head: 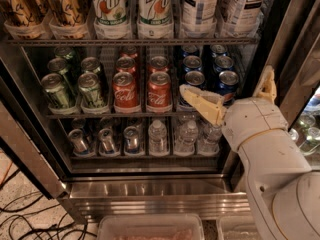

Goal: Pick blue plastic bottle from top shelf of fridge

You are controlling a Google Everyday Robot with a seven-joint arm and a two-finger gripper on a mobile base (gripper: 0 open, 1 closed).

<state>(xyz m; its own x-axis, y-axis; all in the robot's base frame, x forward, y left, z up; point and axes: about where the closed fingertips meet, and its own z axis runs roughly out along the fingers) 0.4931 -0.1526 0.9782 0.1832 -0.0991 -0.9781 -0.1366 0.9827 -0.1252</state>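
Note:
Two blue plastic bottles [200, 6] with pale blue-and-white checked labels stand side by side at the right end of the top shelf [150, 42], a thin wire rack. Only their lower parts show; the caps are out of view. My gripper [225, 81] is open and empty. It is below that shelf, in front of the blue cans of the middle rack. One cream finger [200, 101] points left and the other [265, 84] rises by the right door post. The fridge [150, 194] has a steel sill at the bottom.
7up bottles [132, 9] and brown bottles [45, 6] fill the rest of the top shelf. Green cans [75, 84], red cola cans [142, 86] and blue cans [205, 66] are on the middle rack. Small water bottles [172, 136] are below. Cables [30, 219] lie on the floor at left.

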